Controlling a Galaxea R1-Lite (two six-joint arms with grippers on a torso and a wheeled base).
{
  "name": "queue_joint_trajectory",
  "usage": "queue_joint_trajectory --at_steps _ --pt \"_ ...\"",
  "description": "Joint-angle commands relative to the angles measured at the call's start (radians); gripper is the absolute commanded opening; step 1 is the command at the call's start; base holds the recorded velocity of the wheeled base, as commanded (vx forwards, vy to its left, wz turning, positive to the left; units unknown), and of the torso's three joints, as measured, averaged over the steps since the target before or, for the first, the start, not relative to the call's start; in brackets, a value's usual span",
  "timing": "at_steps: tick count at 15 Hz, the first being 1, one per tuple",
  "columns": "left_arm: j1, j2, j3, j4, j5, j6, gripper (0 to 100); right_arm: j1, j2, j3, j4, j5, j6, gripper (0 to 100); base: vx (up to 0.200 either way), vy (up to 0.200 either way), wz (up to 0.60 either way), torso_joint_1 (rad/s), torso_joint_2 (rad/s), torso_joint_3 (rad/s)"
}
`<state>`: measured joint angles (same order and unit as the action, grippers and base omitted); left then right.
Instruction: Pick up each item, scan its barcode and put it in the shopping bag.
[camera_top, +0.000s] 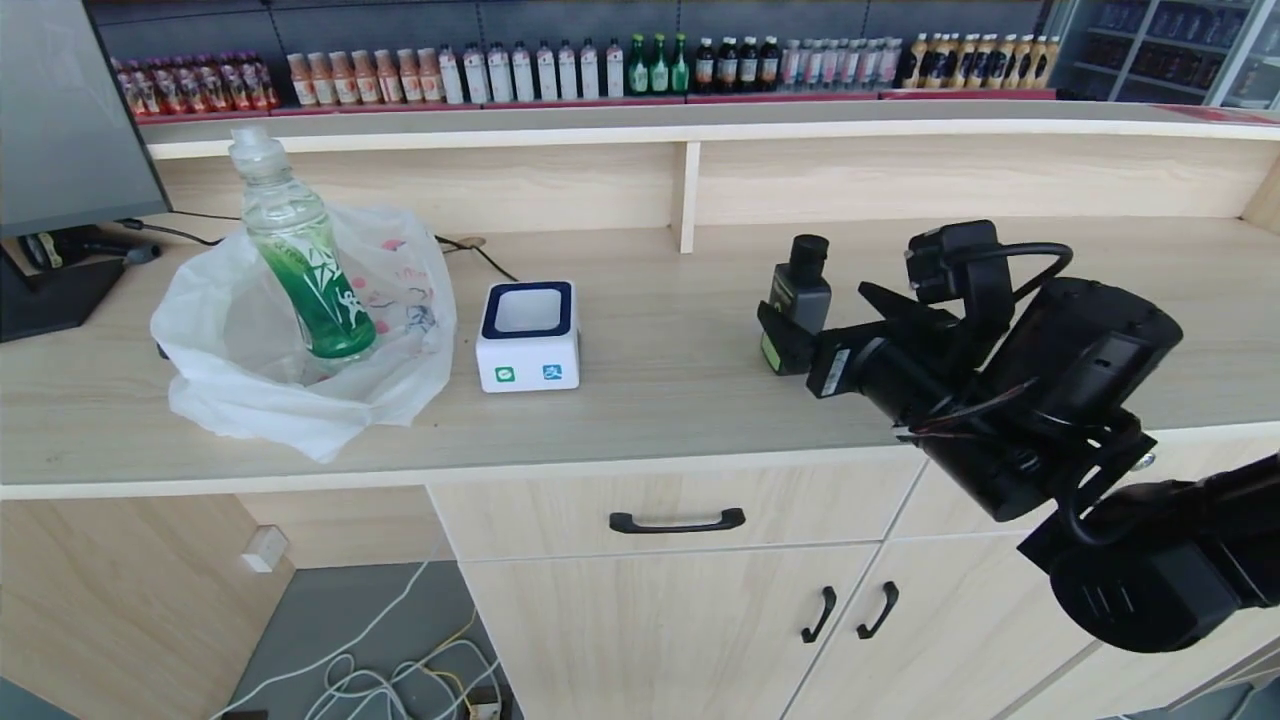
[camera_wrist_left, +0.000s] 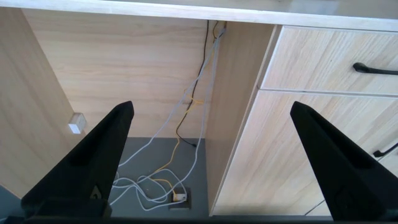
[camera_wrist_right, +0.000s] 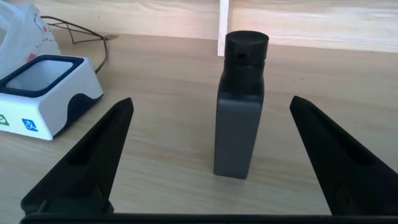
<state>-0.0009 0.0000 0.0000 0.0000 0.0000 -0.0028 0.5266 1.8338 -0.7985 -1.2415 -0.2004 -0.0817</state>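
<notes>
Grey square-sided bottle (camera_wrist_right: 239, 124) with black cap (camera_wrist_right: 246, 42) stands upright on counter (camera_wrist_right: 161, 162).

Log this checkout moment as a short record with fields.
item waiting: grey bottle, black cap, upright on counter
item bagged: green bottle, standing tilted in shopping bag
scanner: white box between shopping bag and grey bottle
right claw: open, aimed at grey bottle, not gripping it
left claw: open, below counter level, facing cabinet fronts
</notes>
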Motion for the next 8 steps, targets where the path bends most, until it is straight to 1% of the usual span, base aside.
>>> queue_joint_trajectory --at_steps 1,7,8 --pt "0.001 0.000 0.000 0.000 0.000 0.000 100 -0.010 0.010 -0.041 0.024 0.003 0.007 100 0.000 0.000 0.00 0.000 0.00 0.000" --pt "-0.001 0.000 0.000 0.000 0.000 0.000 100 -0.017 0.093 -0.169 0.056 0.007 0.017 100 0.000 0.000 0.00 0.000 0.00 0.000" --pt "0.001 0.000 0.000 0.000 0.000 0.000 100 -0.030 0.117 -0.197 0.056 0.007 0.017 100 0.000 0.000 0.00 0.000 0.00 0.000"
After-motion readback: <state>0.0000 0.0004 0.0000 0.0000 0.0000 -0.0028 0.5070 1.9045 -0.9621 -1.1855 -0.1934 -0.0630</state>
